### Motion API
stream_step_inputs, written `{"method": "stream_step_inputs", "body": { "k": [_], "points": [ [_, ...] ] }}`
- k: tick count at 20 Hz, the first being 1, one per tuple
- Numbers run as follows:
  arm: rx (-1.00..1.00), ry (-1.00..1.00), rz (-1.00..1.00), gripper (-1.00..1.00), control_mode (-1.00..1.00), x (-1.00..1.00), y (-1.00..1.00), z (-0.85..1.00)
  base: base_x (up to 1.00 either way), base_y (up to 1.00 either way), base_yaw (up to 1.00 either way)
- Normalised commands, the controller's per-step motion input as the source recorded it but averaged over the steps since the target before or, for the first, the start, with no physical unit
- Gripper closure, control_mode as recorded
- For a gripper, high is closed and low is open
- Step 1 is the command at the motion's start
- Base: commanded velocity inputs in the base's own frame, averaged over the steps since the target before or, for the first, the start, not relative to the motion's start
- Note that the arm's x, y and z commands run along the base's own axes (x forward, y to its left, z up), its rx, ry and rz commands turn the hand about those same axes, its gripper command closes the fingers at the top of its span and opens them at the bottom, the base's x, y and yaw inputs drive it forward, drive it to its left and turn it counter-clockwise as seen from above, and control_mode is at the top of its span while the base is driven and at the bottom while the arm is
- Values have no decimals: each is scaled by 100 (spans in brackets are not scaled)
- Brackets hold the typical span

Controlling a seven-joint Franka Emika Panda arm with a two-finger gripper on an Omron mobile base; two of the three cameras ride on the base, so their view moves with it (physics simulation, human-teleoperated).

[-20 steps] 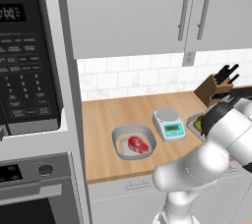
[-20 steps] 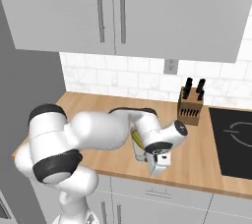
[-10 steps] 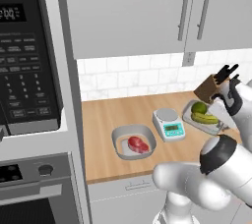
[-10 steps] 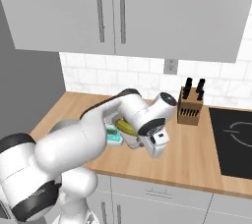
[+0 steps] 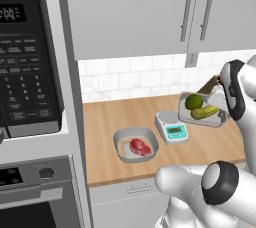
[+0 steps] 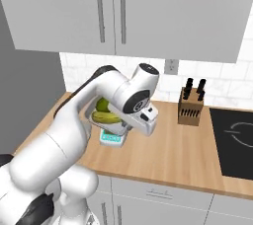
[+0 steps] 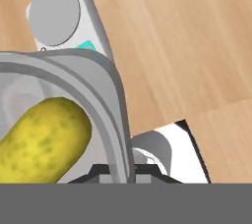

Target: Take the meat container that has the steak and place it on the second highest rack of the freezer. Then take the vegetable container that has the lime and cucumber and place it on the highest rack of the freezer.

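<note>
Landmark = scale point(image 5: 171, 125), mid-counter point(image 5: 105, 122).

L to R in left base view: oven stack point(image 5: 30, 72) well left of scale. Meat tray point(image 5: 135, 144) just left of scale and nearer the front edge, resting on wood, 1 steak point(image 5: 140, 147) in it. Right of scale and raised off the counter: veg tray point(image 5: 201, 113) w/ 1 lime point(image 5: 194, 102) and 1 cucumber point(image 5: 205, 112). Knife block point(image 6: 191, 104) further right, by the wall; cooktop point(image 6: 232, 140) past that.

Claw point(image 7: 120, 171): clenched on veg tray rim, wall of tray runs between the tips in hand view, cucumber just inside. Right base view has the tray up by the wrist, directly above scale.

Progress, judged: steak tray sits on the counter, so step 1 looks not done, though the arm is carrying the veg tray, which the task lists 2nd. Veg tray lifted but not delivered. Freezer shelves not visible, can't tell if the door is open. Left: get veg tray to top rack, steak tray to 2nd rack. Roughly early stage, nothing placed as far as pics show.

Count: 2 trays, 1 steak, 1 lime, 1 cucumber, 1 scale, 1 knife block, 1 arm.
</note>
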Motion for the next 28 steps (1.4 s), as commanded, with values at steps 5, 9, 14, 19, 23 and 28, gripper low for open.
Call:
{"method": "stream_step_inputs", "body": {
  "k": [5, 9, 14, 19, 23, 28],
  "points": [
    [-6, 0, 48, 100, -100, 0, 50, 61, 0, 0, 0],
    [-9, -4, 39, 100, -100, -13, 58, 45, 0, 0, 0],
    [0, -11, 5, 100, -100, -52, 32, 13, 0, 0, 0],
    [0, 0, 0, 100, 100, -3, 5, 0, 0, 0, 0],
    [0, 0, 0, 100, 100, 0, 0, 0, -44, 0, 14],
    [0, 0, 0, 100, 100, 0, 0, 0, -76, 0, 40]
  ]
}}
